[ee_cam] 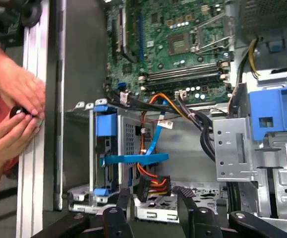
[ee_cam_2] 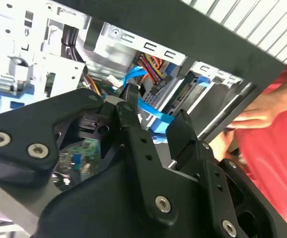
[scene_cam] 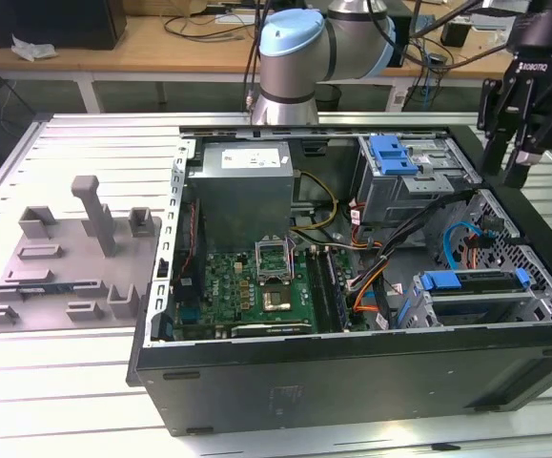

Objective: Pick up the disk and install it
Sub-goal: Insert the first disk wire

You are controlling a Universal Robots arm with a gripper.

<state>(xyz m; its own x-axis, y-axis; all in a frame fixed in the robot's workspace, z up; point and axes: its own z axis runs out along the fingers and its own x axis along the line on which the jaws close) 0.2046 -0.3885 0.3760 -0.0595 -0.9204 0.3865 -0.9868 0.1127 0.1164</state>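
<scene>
The gripper (scene_cam: 510, 157) hangs empty, fingers apart, over the computer case (scene_cam: 352, 382) rim. The disk (ee_cam: 106, 129) sits caged inside the case. The first wrist view adds a person's hand (ee_cam: 22, 89) just outside its wall.

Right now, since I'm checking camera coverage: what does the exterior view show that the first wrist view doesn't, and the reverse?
The exterior view adds the grey fixture tray, lying on the slatted table at the exterior view's left, and the arm's base behind the computer case. The first wrist view adds a person's hands just outside the case wall, pinching a small dark round part. Both share the open gripper, which holds nothing, the motherboard, the blue-railed drive cage and the blue-handled cage.
</scene>
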